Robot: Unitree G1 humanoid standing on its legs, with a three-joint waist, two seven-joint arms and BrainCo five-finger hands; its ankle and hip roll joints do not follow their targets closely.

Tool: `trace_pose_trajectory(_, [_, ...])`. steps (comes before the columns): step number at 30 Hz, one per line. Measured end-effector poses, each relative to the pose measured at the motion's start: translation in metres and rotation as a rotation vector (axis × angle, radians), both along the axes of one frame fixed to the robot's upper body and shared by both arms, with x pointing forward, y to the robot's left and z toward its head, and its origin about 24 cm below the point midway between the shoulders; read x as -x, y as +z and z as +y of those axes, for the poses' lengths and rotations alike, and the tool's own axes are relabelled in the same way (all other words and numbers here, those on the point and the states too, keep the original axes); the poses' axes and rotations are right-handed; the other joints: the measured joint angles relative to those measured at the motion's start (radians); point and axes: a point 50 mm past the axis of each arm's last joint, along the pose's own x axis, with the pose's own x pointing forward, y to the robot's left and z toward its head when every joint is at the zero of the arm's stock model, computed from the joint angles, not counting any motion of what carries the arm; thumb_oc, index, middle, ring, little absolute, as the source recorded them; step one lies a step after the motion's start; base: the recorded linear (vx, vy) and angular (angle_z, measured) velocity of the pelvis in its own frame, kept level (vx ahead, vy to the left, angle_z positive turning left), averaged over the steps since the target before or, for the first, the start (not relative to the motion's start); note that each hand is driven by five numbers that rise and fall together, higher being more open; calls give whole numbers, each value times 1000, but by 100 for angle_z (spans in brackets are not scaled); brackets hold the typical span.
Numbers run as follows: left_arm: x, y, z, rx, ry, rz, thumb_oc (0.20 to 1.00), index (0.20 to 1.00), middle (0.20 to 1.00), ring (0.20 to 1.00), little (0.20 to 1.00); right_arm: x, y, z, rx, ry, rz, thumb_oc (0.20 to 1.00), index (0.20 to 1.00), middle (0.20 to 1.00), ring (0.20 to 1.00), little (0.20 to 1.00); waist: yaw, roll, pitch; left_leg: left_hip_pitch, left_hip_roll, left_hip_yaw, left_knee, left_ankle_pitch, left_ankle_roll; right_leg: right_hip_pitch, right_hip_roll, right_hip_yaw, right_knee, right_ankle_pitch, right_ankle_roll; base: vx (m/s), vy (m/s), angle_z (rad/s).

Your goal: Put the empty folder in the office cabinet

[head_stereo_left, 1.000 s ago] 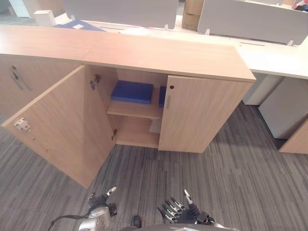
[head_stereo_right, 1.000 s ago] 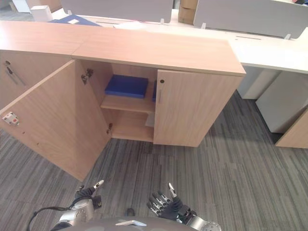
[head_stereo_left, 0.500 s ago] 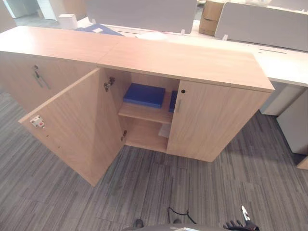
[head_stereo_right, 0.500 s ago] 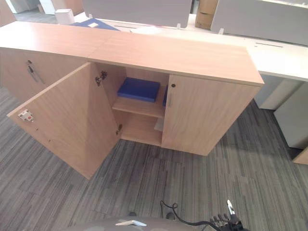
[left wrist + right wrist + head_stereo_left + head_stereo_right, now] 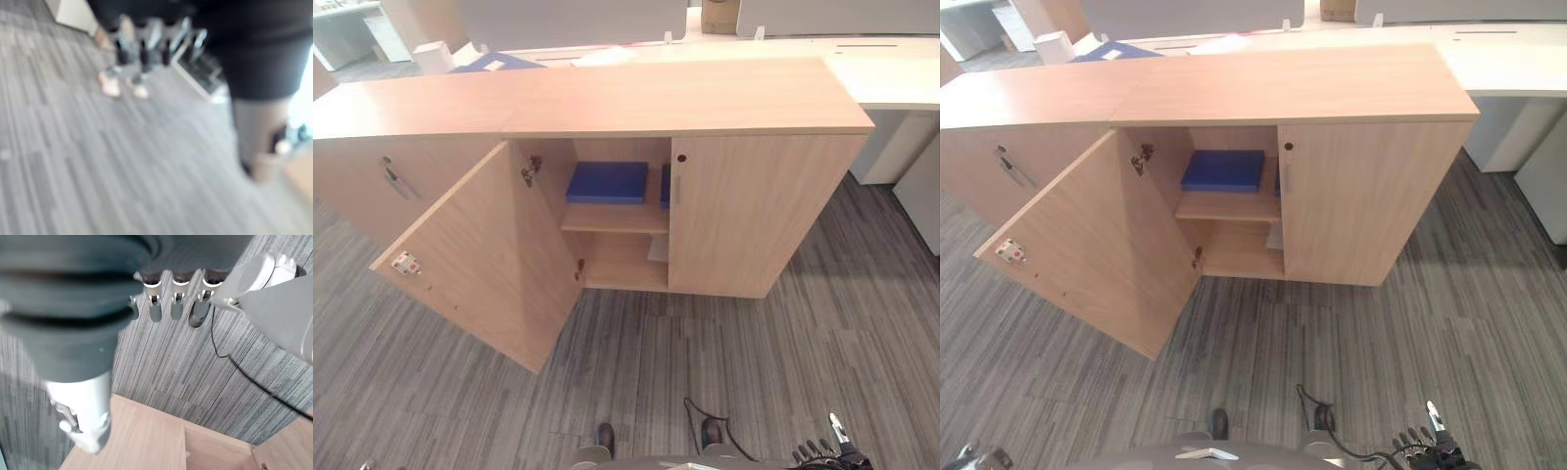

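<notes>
The wooden office cabinet (image 5: 685, 98) stands ahead with its left door (image 5: 489, 255) swung wide open and its right door (image 5: 754, 215) closed. A blue folder (image 5: 607, 182) lies flat on the upper shelf (image 5: 607, 217). A second blue item (image 5: 664, 184) sits beside it, mostly hidden by the closed door. My right hand (image 5: 1430, 446) hangs low over the carpet, far from the cabinet; its fingers (image 5: 178, 308) are relaxed and hold nothing. My left hand (image 5: 146, 41) also hangs over the carpet, fingers loose and empty.
White paper (image 5: 658, 250) lies in the lower compartment. A matching closed cabinet (image 5: 362, 176) adjoins on the left. Behind are a white desk (image 5: 891, 78), another blue folder (image 5: 489, 64) and a white box (image 5: 433, 54). Pale shoes (image 5: 110, 83) show on the carpet.
The camera has shifted, so the cabinet sits more centred and square. The right hand has dropped and the left has risen, both moving from the lower middle out towards the bottom corners. The folder on the shelf has not moved.
</notes>
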Motion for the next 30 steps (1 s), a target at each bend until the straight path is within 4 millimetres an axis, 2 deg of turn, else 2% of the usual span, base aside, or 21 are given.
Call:
trace_pose_trajectory(1, [-12, 7, 7, -15, -31, -37, 1000, 1000, 1000, 1000, 1000, 5, -6, 15, -37, 5, 20, 1000, 1000, 1000, 1000, 1000, -2, -20, 3, -2, -31, 16, -12, 16, 19, -9, -45, -33, 4, -27, -4, -48, 169, -12])
trace_pose_trajectory(2, [-13, 10, 11, -25, -42, -44, 1000, 1000, 1000, 1000, 1000, 5, -9, 23, -67, 6, 28, 1000, 1000, 1000, 1000, 1000, 0, -14, 0, -5, -42, 28, -29, 23, 33, -15, -64, -50, 14, -71, -9, -39, 146, -25])
trace_pose_trajectory(3, [-14, 12, 13, -34, -47, -54, 1000, 1000, 1000, 1000, 1000, 4, -10, 30, -90, 8, 27, 1000, 1000, 1000, 1000, 1000, -3, 0, 2, 1, -41, 32, -54, 34, 44, -38, -54, -63, 66, -73, -6, -28, 127, -33])
trace_pose_trajectory(4, [-19, 14, 13, -45, -67, -74, 1000, 1000, 1000, 1000, 1000, 7, -12, 37, -107, 6, 31, 1000, 1000, 1000, 1000, 1000, -3, 22, 1, 16, -26, 33, -86, 44, 58, -70, -15, -79, 155, -96, 11, 3, 75, -50])
trace_pose_trajectory(5, [-20, 16, 15, -59, -90, -76, 1000, 1000, 1000, 1000, 1000, 7, -14, 44, -127, 17, 26, 1000, 1000, 1000, 1000, 1000, 5, 30, 3, 44, -15, 35, -123, 58, 67, -95, 38, -77, 246, -137, 24, 6, 60, -35])
trace_pose_trajectory(6, [-23, 19, 17, -71, -103, -76, 1000, 1000, 1000, 1000, 1000, 7, -15, 48, -135, 35, 22, 1000, 1000, 1000, 1000, 1000, 1, 28, 1, 55, -21, 32, -145, 90, 53, -75, 66, -69, 248, -144, 16, 10, 56, -11])
trace_pose_trajectory(7, [-36, 21, 15, -76, -130, -114, 1000, 1000, 1000, 1000, 1000, 11, -15, 50, -133, 42, 24, 1000, 1000, 1000, 1000, 1000, -7, 16, -4, 55, -51, 23, -161, 93, 56, -57, 75, -33, 225, -145, 15, 28, 41, 26])
trace_pose_trajectory(9, [-51, 23, 11, -73, -166, -139, 1000, 1000, 1000, 1000, 1000, 14, -16, 50, -134, 41, 35, 1000, 1000, 1000, 1000, 1000, -21, 15, -4, 54, -71, 23, -162, 93, 57, -21, 101, 11, 141, -144, 15, 19, 12, 16])
trace_pose_trajectory(14, [-48, 24, 14, -93, -196, -113, 1000, 1000, 1000, 1000, 1000, 14, -16, 49, -133, 10, 35, 1000, 1000, 1000, 1000, 1000, -27, 3, -15, 48, -80, 28, -162, 92, 58, 18, 103, 8, 51, -129, 18, 45, 10, -5])
trace_pose_trajectory(15, [-57, 27, 13, -91, -216, -131, 1000, 1000, 1000, 1000, 1000, 15, -16, 49, -133, 11, 33, 1000, 1000, 1000, 1000, 1000, -38, -13, -20, 52, -81, 38, -161, 91, 59, 16, 111, 13, 45, -120, 16, 126, 19, 29])
trace_pose_trajectory(16, [-90, 42, 10, -120, -380, -185, 1000, 1000, 1000, 1000, 1000, 28, -17, 53, -135, 23, 58, 1000, 1000, 1000, 1000, 1000, -32, -26, -34, 59, -75, 42, -161, 90, 60, 21, 116, 33, 56, -123, 11, 20, -13, 17])
trace_pose_trajectory(17, [-97, 47, 10, -140, -439, -195, 1000, 1000, 1000, 1000, 1000, 28, -17, 52, -133, 23, 64, 1000, 1000, 1000, 1000, 1000, -28, -18, -41, 57, -67, 50, -162, 91, 59, 17, 120, 33, 56, -123, 10, 0, 0, 0])
trace_pose_trajectory(19, [-113, 55, 7, -156, -497, -219, 1000, 1000, 1000, 1000, 1000, 26, -17, 52, -128, 28, 60, 1000, 1000, 1000, 1000, 1000, -39, -28, -61, 56, -61, 59, -162, 91, 59, 14, 125, 37, 50, -115, 4, -1, -13, -22])
trace_pose_trajectory(21, [-143, 68, -5, -171, -608, -282, 1000, 1000, 1000, 1000, 1000, 25, -16, 52, -128, 38, 60, 1000, 1000, 1000, 1000, 1000, -39, -31, -64, 56, -57, 60, -162, 91, 60, 12, 129, 38, 52, -115, 4, -6, -14, -4])
trace_pose_trajectory(23, [-162, 77, -14, -183, -676, -308, 1000, 1000, 1000, 1000, 1000, 21, -16, 54, -132, 35, 51, 1000, 1000, 1000, 1000, 1000, -62, -39, -69, 57, -51, 71, -162, 91, 60, 12, 133, 44, 49, -112, 1, -9, -43, -15])
trace_pose_trajectory(24, [-185, 88, -32, -195, -787, -344, 1000, 1000, 1000, 1000, 1000, 21, -17, 56, -136, 19, 56, 1000, 1000, 1000, 1000, 1000, -64, -45, -73, 56, -49, 76, -162, 91, 60, 14, 135, 48, 49, -107, 0, -5, -40, -8])
trace_pose_trajectory(25, [-185, 88, -32, -195, -787, -344, 1000, 1000, 1000, 1000, 1000, 21, -17, 56, -136, 19, 56, 1000, 1000, 1000, 1000, 1000, -64, -45, -73, 56, -49, 76, -162, 91, 60, 14, 135, 48, 49, -107, 0, -14, -61, -13])
trace_pose_trajectory(26, [-196, 92, -42, -199, -794, -342, 1000, 1000, 1000, 1000, 1000, 21, -16, 57, -134, 19, 54, 1000, 1000, 1000, 1000, 1000, -71, -50, -77, 58, -47, 80, -162, 91, 60, 17, 139, 58, 40, -103, -3, -11, -50, -7])
trace_pose_trajectory(30, [-196, 86, -50, -172, -816, -301, 1000, 1000, 1000, 1000, 1000, 24, -17, 61, -125, 22, 76, 1000, 1000, 1000, 1000, 1000, -71, -53, -77, 61, -46, 84, -162, 92, 61, 19, 141, 59, 33, -92, 0, -4, -23, -1])
